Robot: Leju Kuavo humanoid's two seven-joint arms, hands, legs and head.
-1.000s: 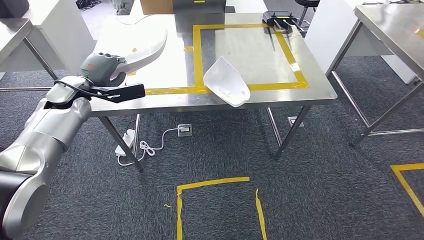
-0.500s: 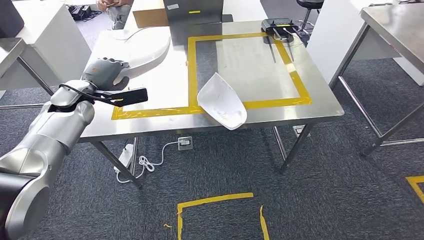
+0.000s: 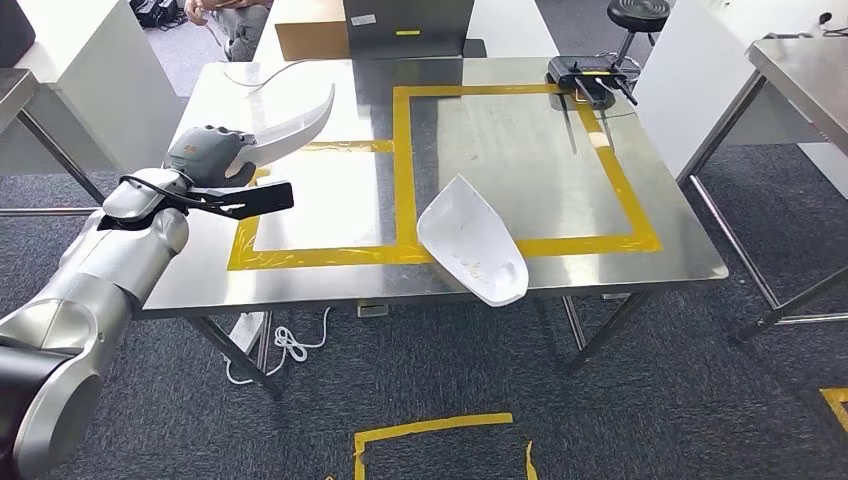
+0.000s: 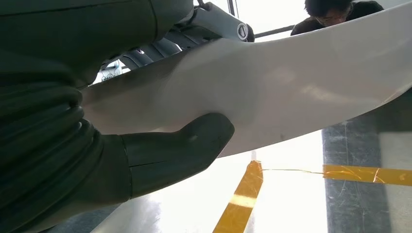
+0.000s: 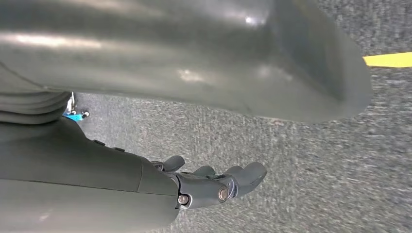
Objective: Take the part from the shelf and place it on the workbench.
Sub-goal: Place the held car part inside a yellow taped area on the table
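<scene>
I see a cardboard box [image 3: 311,39] at the far edge, a black device [image 3: 583,72] (cabled) opposite, white power strip [image 3: 247,330] on carpet.

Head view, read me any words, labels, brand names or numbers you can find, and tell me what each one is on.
No text can be read here.
White label on the dark box at the workbench's far edge: too small to read.
Yellow strip on that box's front: blurred, no readable letters.
Small orange mark on the left hand's grey cover: too small to read.
White part on the workbench: faint specks, no lettering.

The part [image 3: 295,128], a curved white shell, is held in the left hand [image 3: 205,153] above the steel workbench [image 3: 330,200]
</scene>
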